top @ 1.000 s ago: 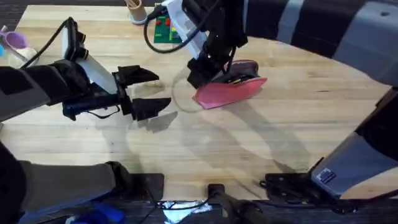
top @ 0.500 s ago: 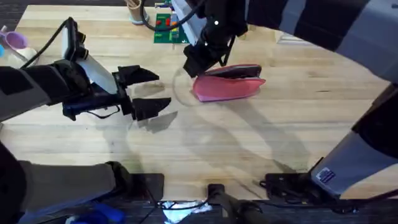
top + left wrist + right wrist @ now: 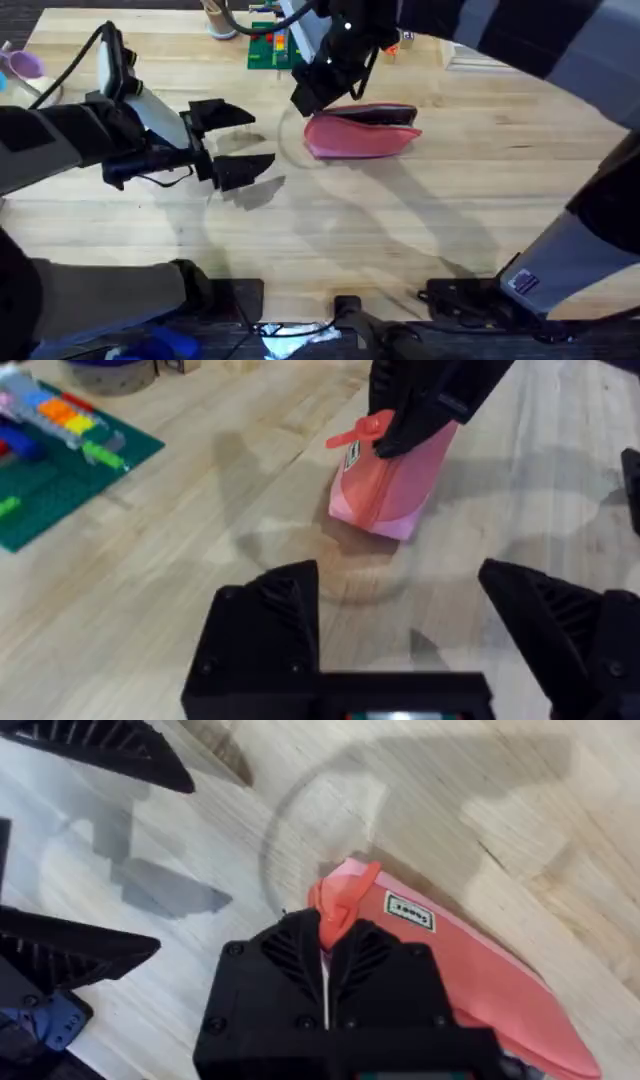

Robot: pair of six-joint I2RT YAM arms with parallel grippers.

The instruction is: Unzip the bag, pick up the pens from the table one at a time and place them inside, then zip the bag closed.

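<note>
Near the middle of the light butcher-block wooden table [image 3: 420,230] lies the long, soft pink fabric pouch [image 3: 360,135], its dark zipper line running along the top edge. It sags and folds where it rests, so it looks light and limp: likely to slide or lift off the wood if tugged from one end without something pinning the other. The best hold is the small orange-red pull tab [image 3: 335,905] at its near end, beside a white sewn label [image 3: 408,910]. The right gripper [image 3: 325,955] has its black fingers pressed together on that tab. The left gripper [image 3: 420,640] hovers low over bare wood just beside the pouch, jaws wide apart and holding nothing; it looks well placed to steady the loose end.

Whether the zipper is open along its length is hard to judge, since the right arm covers the pouch's end from above. No loose pens can be made out on the wood, and what sits inside the pouch is hidden. A green brick baseplate [image 3: 270,50] lies well behind.
</note>
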